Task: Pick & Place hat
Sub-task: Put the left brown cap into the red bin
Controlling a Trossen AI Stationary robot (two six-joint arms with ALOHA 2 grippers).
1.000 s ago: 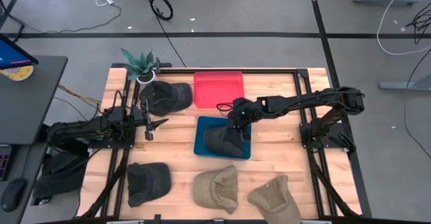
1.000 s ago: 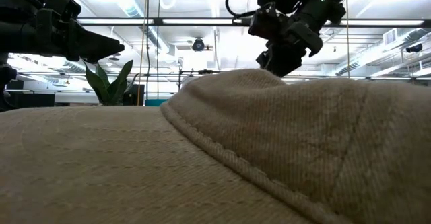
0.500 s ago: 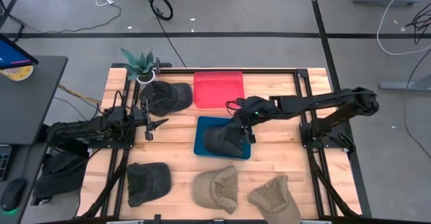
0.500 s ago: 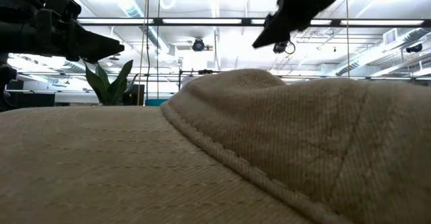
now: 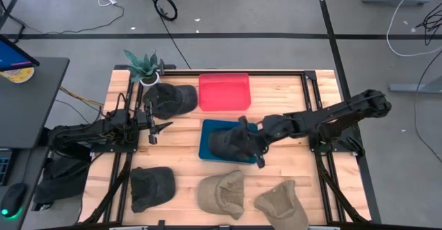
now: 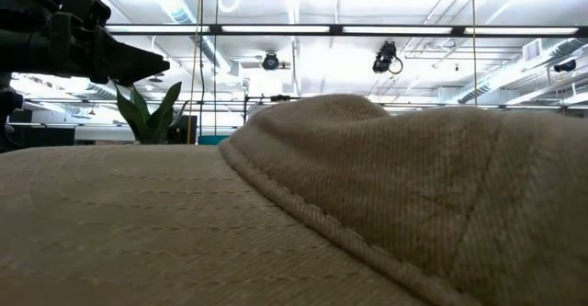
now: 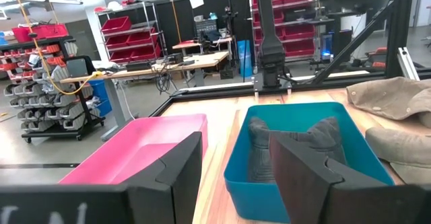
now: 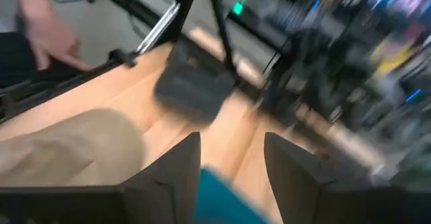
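Sitting in the blue bin (image 5: 207, 147) at the middle of the worktop (image 5: 290, 119) is a dark hat (image 5: 228, 142), crumpled, filling most of it. The right hand (image 5: 257, 141) hovers at the bin's right edge, just beside the hat, its fingers spread and gripping nothing (the wrist view shows an empty gap between them). A red bin (image 5: 224, 91) lies just beyond, and a second dark hat (image 5: 169, 99) to its left, near a small plant (image 5: 143, 65). The left hand (image 5: 157, 127) waits over the worktop's left side, released. Along the near edge lie a third dark hat (image 5: 151, 186) and two tan hats (image 5: 222, 193).
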